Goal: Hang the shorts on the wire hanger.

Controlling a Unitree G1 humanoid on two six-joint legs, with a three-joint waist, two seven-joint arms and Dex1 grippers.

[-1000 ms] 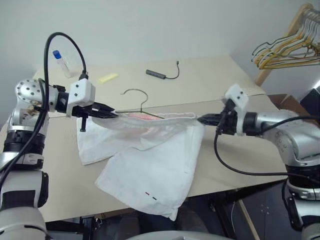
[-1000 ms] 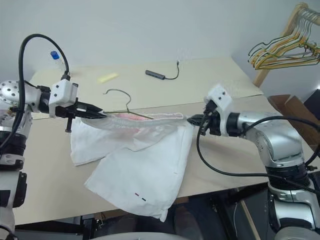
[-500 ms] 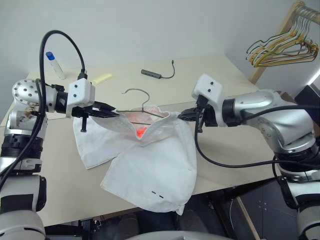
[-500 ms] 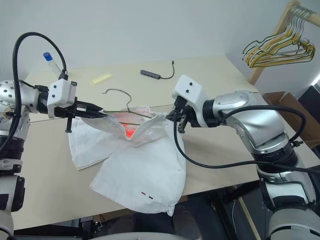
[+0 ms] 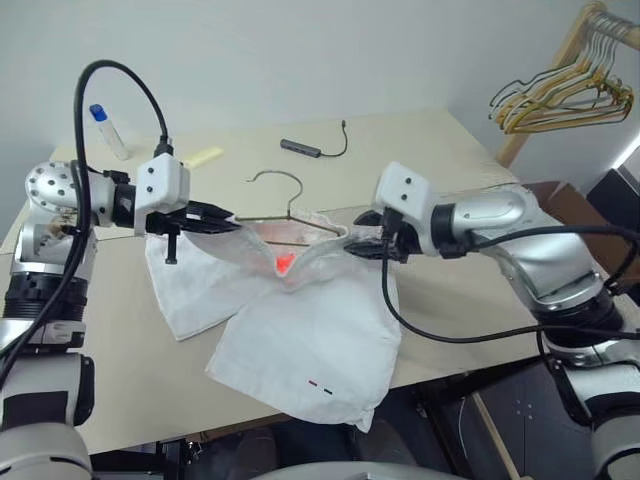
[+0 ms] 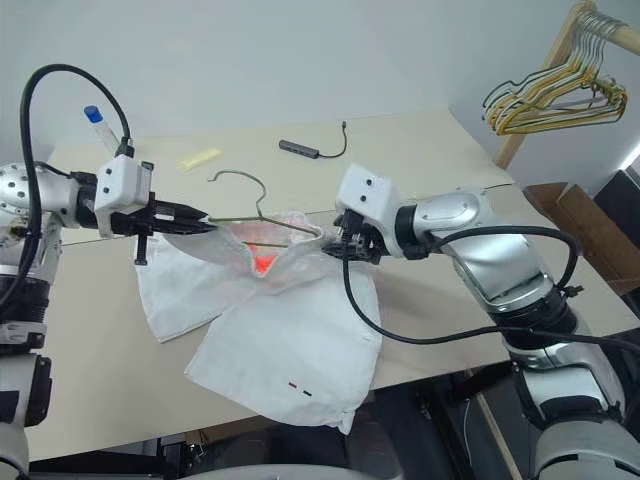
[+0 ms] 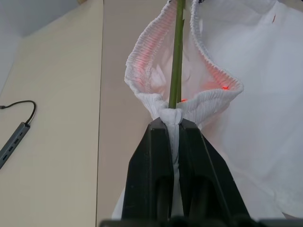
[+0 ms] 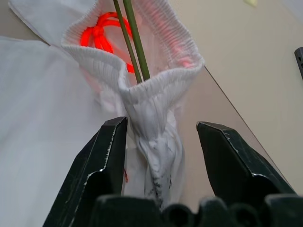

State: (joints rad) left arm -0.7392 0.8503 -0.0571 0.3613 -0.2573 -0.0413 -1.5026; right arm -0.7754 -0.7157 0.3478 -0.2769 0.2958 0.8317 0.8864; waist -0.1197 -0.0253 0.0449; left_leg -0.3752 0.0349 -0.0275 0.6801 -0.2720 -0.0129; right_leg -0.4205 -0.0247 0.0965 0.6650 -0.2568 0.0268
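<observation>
Pinching the elastic waistband at one end, the left gripper has its 2 black fingers clamped tight on a bunched fold of the shorts, with the end of the wire hanger pressed in alongside the cloth. That grip seems meant to anchor both things at once, so the waist stays stretched over the wire while the other side is worked.

At the opposite end of the waistband sits the right gripper. Its fingers stand apart, one on either side of a twisted tuft of waistband, with a clear gap between the pads and the cloth, so it holds nothing. In the right wrist view the hanger's 2 thin green-grey wires run into the waist opening just past that tuft, which suggests the corner of the hanger is already tucked inside.

Relative to the hanger, the shorts hang from its lower bar and spill toward the near edge of the beige table, 1 leg draping over it, the small dark mark near that hem. The hook rises free beyond the waistband. A grey cable adapter lies well beyond the hanger.
</observation>
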